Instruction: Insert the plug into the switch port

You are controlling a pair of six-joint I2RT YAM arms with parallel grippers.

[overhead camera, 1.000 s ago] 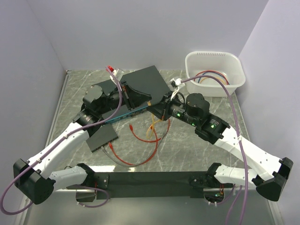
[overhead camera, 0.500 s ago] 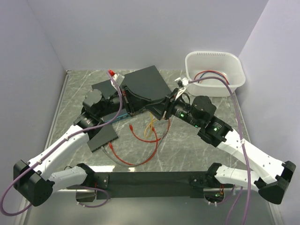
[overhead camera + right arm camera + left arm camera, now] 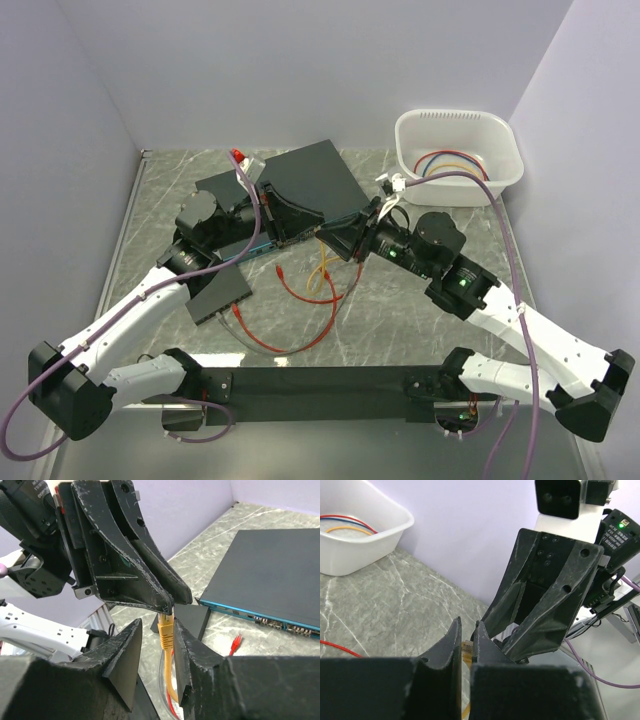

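The yellow plug (image 3: 166, 627) hangs tip-up from my left gripper (image 3: 467, 625), which is shut on its head; its yellow cable (image 3: 322, 270) trails down to the table. My right gripper (image 3: 157, 625) is open, with one jaw on each side of the plug's boot. There is a clear gap on the left, and the right finger (image 3: 192, 645) is close against the boot. In the top view, both grippers meet just in front of the switch (image 3: 315, 175). The switch is a dark grey box with a teal front edge (image 3: 260, 616) and a row of small sockets.
A smaller flat black slab (image 3: 220, 295) lies left of the cables. Red cables (image 3: 300, 340) loop on the table, with one red plug (image 3: 235, 641) loose near the switch front. A white bin (image 3: 460, 150) holding coloured cables stands at the back right.
My right wrist has drawn back to the right and its jaws now stand wider apart around the yellow plug. The left gripper has kept its grip and barely moved.
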